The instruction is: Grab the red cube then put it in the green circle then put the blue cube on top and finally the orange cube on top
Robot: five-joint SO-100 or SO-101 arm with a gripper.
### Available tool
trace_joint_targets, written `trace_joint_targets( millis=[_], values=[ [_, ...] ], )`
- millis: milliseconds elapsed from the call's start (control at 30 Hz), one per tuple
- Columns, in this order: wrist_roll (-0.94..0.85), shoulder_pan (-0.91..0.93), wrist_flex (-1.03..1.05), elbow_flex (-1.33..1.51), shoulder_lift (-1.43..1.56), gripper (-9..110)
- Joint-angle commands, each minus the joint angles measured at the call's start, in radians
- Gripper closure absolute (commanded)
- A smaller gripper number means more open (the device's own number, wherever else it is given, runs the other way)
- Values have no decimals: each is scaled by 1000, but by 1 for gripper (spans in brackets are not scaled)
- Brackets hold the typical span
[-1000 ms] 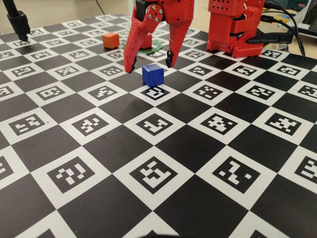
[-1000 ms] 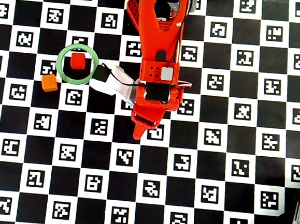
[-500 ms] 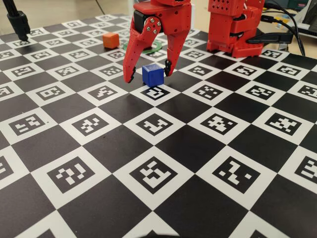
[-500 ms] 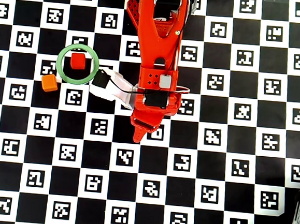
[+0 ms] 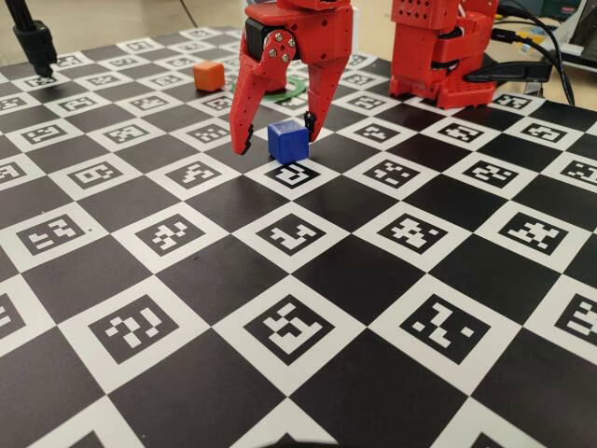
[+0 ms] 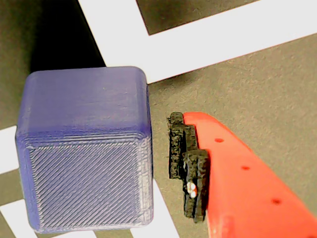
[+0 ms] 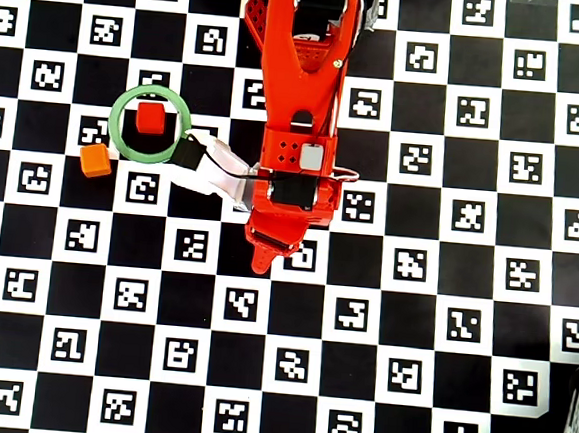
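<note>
The blue cube [image 5: 287, 140] stands on the checkered board between the fingers of my red gripper [image 5: 278, 140], which is open. In the wrist view the blue cube [image 6: 84, 153] fills the left side, and one red finger's black pad [image 6: 188, 163] stands a small gap to its right; the other finger is out of view. The red cube [image 7: 151, 117] sits inside the green circle [image 7: 116, 123]. The orange cube [image 7: 95, 160] rests just outside the ring at its lower left, and it also shows in the fixed view [image 5: 208, 77]. My arm hides the blue cube in the overhead view.
The board of black squares and white marker tiles [image 5: 298, 327] covers the table. The arm's red base [image 5: 443, 56] stands at the back right with cables beside it. A black stand [image 5: 37, 42] is at the back left. The wrist camera's white mount [image 7: 208, 170] juts towards the ring.
</note>
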Motion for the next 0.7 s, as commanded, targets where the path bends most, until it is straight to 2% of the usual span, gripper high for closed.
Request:
trace_joint_targets(
  millis=[0,667],
  values=[
    [-8,-3,-12,-9,11,64],
    [6,-5,-17,-12,6,90]
  ],
)
